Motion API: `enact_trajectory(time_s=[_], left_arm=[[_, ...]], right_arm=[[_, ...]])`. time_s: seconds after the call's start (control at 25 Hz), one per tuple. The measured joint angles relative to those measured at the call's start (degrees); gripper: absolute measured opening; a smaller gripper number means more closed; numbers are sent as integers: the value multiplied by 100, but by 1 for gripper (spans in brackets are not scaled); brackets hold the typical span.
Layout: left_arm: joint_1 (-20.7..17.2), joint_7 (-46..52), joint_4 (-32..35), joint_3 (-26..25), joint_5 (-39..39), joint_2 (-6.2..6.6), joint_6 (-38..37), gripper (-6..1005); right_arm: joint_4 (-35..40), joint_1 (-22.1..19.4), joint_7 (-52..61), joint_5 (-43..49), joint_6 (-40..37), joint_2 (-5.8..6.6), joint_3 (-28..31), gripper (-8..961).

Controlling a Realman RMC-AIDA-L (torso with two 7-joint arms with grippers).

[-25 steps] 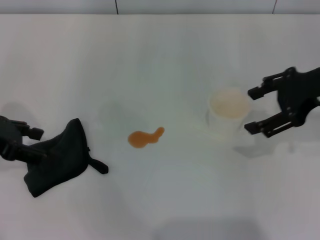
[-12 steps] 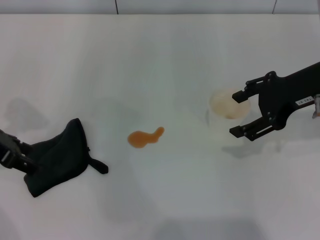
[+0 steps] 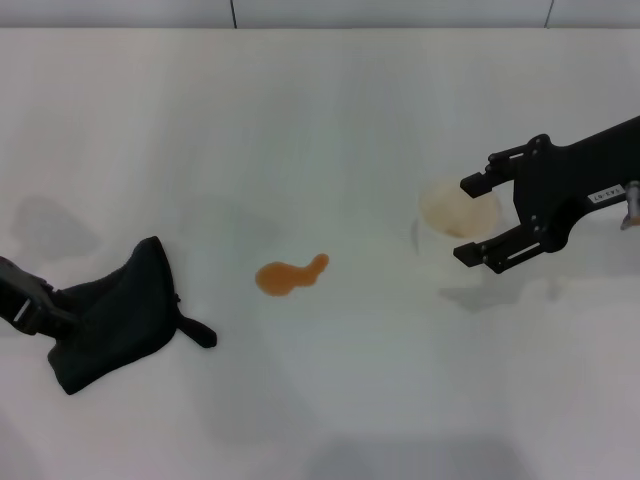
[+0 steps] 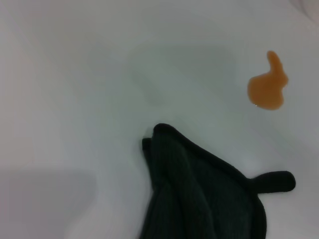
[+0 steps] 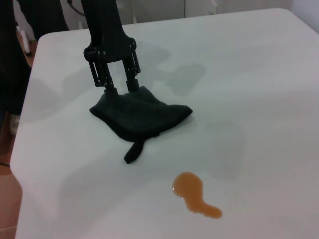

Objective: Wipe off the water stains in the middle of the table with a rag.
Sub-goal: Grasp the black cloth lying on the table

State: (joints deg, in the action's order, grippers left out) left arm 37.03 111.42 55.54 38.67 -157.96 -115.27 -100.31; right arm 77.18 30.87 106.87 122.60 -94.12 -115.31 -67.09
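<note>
The left claw (image 5: pixel 118 88) has its fingers set into the left edge of the rag (image 3: pixel 115 315), not yet pinching it, on the left of the worktop (image 3: pixel 330 120). The right claw (image 3: pixel 475 220) hangs spread around the paper cup (image 3: pixel 457 225) on the right. To wipe well, I'd judge the rag should be firmly pinched, dragged right and pressed flat over the water stains (image 3: pixel 290 275) at mid-worktop.

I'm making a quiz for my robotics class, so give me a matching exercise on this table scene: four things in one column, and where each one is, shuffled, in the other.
Things:
1. rag
2. water stains
3. paper cup
4. right gripper

Places or states:
A. orange-brown blotch in the middle of the table
B. open, its fingers either side of the cup's rim
C. dark heap on the robot's left, at the left gripper
D. pale, standing on the robot's right

Pairs: 1-C, 2-A, 3-D, 4-B
</note>
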Motion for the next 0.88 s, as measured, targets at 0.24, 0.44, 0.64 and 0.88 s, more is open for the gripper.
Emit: enact_trajectory(time_s=[0.24, 0.44, 0.64, 0.88], left_arm=[[13, 106, 0, 12, -63, 11, 37, 643], [18, 118, 0, 35, -168, 4, 125, 545], [21, 115, -101, 40, -207, -23, 269, 544], [174, 146, -447, 52, -274, -53, 477, 543]], right_arm=[[-19, -20, -15, -2, 68, 0, -5, 836], [-85, -28, -34, -42, 107, 0, -29, 836], [-113, -29, -39, -66, 128, 0, -43, 835], [-133, -29, -97, -70, 141, -1, -55, 835]])
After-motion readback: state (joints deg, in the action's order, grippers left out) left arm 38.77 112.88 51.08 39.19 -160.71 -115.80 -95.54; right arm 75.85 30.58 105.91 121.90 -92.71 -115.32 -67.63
